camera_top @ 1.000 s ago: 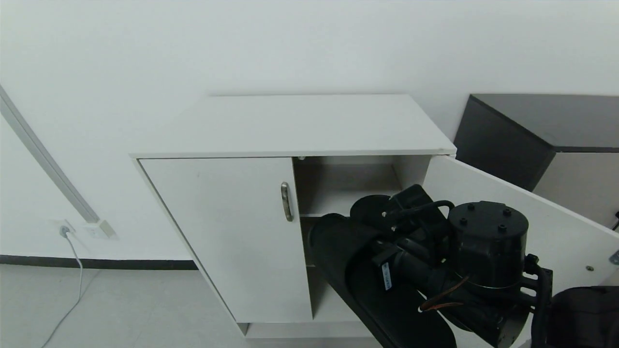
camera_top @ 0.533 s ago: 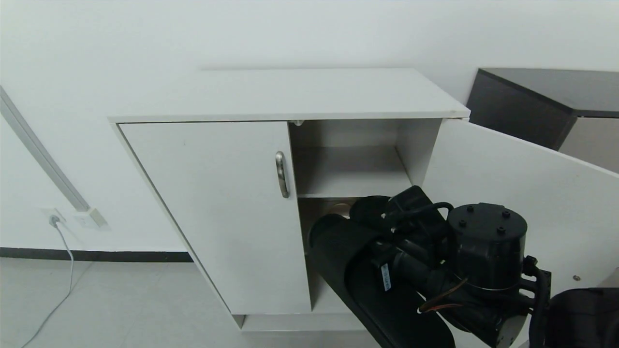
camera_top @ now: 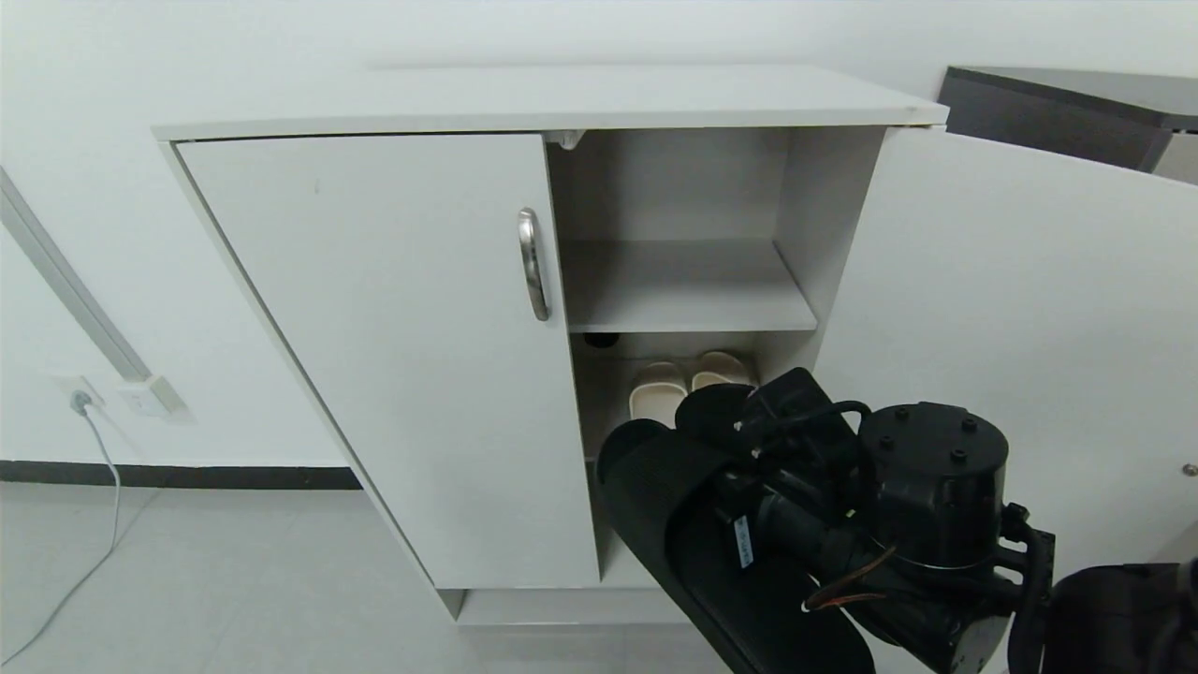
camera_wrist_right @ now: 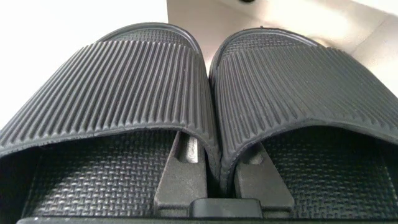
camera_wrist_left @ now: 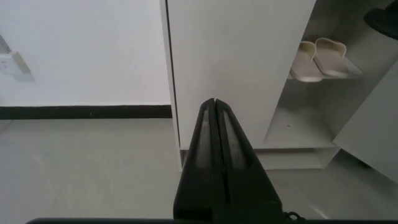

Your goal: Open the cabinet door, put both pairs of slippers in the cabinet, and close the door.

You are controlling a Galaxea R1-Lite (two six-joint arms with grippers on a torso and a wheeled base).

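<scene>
Right wrist view has the right gripper (camera_wrist_right: pixel 214 163) pinching the touching inner edges of the black slippers (camera_wrist_right: pixel 143 81), one finger tucked under each ribbed strap. The pair lies side by side, strap openings facing the wrist and toes pointing away from it. From the head, the black slippers (camera_top: pixel 711 552) run lengthwise from the arm up toward the open right half of the cabinet (camera_top: pixel 562 94), toe ends just before its lower part. Behind them, on the lower shelf, beige slippers (camera_top: pixel 688 384) sit side by side, long axes running front to back. The right door (camera_top: pixel 1011 309) stands swung wide; the left door (camera_top: pixel 393 356) is closed. Facing that closed door, the left gripper (camera_wrist_left: pixel 214 109) has its fingers pressed together, above the floor.
</scene>
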